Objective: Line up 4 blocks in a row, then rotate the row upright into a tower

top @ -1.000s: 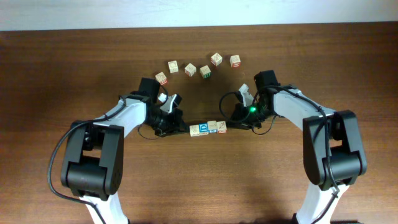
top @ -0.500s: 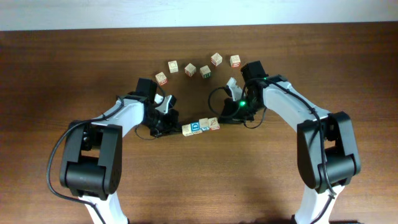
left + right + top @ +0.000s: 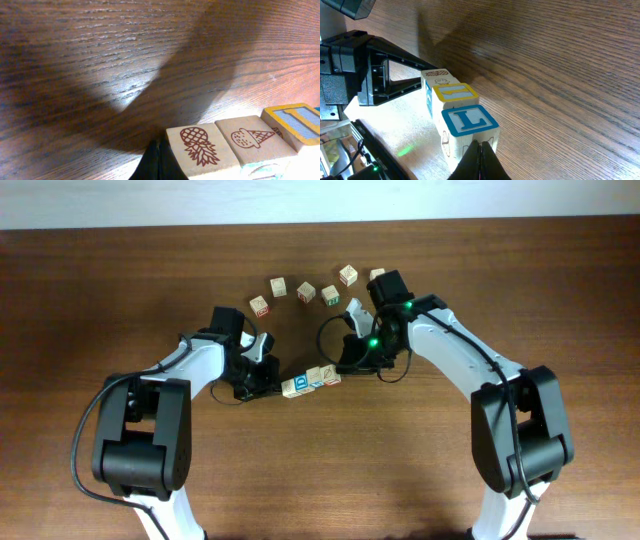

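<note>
1. At the bottom centre of the right wrist view, the right gripper (image 3: 480,151) has its jaws pressed together with nothing between them. Its tip sits against the lower side of the nearest cube, the L block (image 3: 469,121), whose top is bright blue with a white letter.
2. Just beyond the L block and touching it is the yellow-rimmed block (image 3: 454,93). Next in line, toward the upper left of that frame, is a pale block (image 3: 439,76) with faint print.
3. At the bottom centre of the left wrist view, the left gripper (image 3: 157,152) is likewise fully closed and holds the row of blocks between itself and the right gripper. Its tip is at the corner of the pineapple block (image 3: 201,147) and appears to touch it, though the contact lies in shadow.
4. To the right of the pineapple block, side by side and touching, is the ice-cream block (image 3: 249,140). The yellow-rimmed block follows at the right edge.
5. Seen from overhead, the four blocks (image 3: 309,381) form one short row at the centre of the table (image 3: 560,290). The row is tilted, with its left end lower and its right end higher. One closed gripper is at each end.
6. Farther up the overhead frame, well apart from the row, the loose cubes (image 3: 306,291) lie in an arc. The rightmost one is partly covered by the right arm (image 3: 450,350).
</note>
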Motion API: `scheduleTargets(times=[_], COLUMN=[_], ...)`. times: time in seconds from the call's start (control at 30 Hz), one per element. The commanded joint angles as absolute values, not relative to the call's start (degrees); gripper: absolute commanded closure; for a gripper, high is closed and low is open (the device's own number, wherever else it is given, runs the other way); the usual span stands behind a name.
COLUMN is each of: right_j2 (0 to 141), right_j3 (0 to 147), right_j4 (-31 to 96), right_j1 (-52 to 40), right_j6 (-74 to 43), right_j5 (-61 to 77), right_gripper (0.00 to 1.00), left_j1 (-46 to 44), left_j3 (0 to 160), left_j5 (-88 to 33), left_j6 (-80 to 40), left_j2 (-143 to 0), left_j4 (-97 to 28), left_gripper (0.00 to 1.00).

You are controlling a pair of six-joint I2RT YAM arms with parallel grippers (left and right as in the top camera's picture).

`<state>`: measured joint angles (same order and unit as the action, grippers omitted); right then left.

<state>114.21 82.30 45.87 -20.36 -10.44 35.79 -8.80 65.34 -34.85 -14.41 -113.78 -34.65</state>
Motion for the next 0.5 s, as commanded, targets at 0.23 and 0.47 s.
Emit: scheduleTargets(times=[0.23, 0.47], right_j2=[121.3, 122.0], right_j3=[82.0, 82.0], right_j4=[45.1, 45.0], right_j1=[-25.5, -25.1], right_j6=[-25.7, -27.1], right_j5=[27.3, 26.3], right_gripper=[0.96, 0.96], left_j1=[-11.2, -11.2], left_j3=[66.0, 70.3], left_j5=[-36.2, -16.8], left_j6=[-14.1, -14.1], left_j2=[-113.6, -113.6], left_j4=[-34.1, -40.2], left_gripper=[1.00, 1.00])
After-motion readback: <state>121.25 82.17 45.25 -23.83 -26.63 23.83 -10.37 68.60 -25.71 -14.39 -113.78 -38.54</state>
